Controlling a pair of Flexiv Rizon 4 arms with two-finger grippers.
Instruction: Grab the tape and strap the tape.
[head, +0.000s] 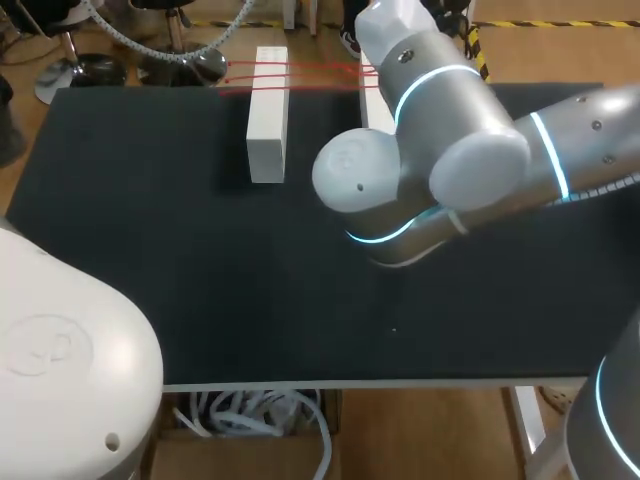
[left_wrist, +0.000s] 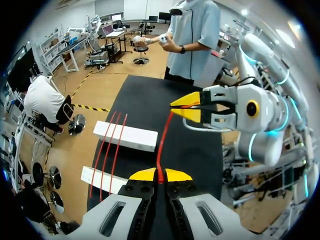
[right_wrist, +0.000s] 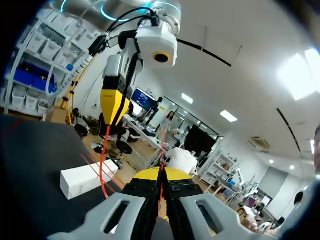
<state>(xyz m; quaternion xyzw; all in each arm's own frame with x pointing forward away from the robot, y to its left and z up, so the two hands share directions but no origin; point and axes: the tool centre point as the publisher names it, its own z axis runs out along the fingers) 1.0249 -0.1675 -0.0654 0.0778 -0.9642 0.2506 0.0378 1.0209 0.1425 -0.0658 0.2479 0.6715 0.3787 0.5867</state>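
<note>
Grab judged done: left end effector (left_wrist: 160, 175) and right end effector (left_wrist: 193, 106) each clamped shut on an end of the tape (left_wrist: 160, 145) spanning between them, three strands (left_wrist: 107, 150) lying across blocks (left_wrist: 126, 136) beside, strapping of this one outstanding.

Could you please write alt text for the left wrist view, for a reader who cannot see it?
The left gripper is shut on one end of a red tape, whose other end is pinched by the right gripper ahead, above a black table. Beside them, three red strands run across two white blocks.
</note>
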